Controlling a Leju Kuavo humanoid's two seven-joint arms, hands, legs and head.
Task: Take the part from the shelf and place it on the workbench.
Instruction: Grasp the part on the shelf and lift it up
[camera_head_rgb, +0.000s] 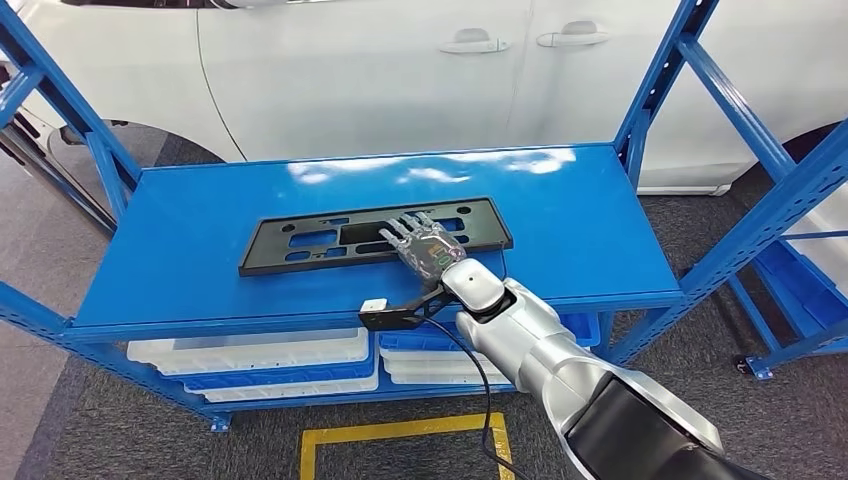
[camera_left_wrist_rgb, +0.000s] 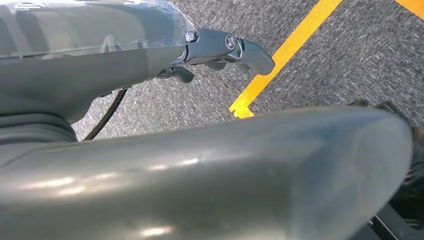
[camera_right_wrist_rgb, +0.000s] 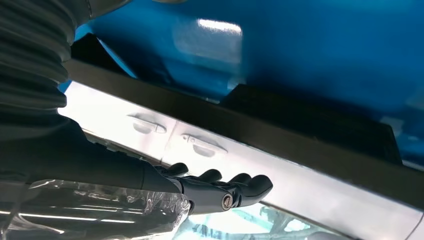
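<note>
While lying flat, part (camera_head_rgb: 375, 236) runs lengthwise along shelf (camera_head_rgb: 200, 250).

Head view looks down over the blue shelf (camera_head_rgb: 200, 250); right wrist view (turned) sits close above it.

The part (camera_head_rgb: 330, 240) is a long, flat black plate, like a licence-plate bracket, with several rectangular cut-outs and slots along its length. It lies flat on the top of the blue shelf (camera_head_rgb: 190, 260), roughly mid-surface, its long side running nearly parallel to the shelf's front edge, its right end slightly farther back than its left.
</note>
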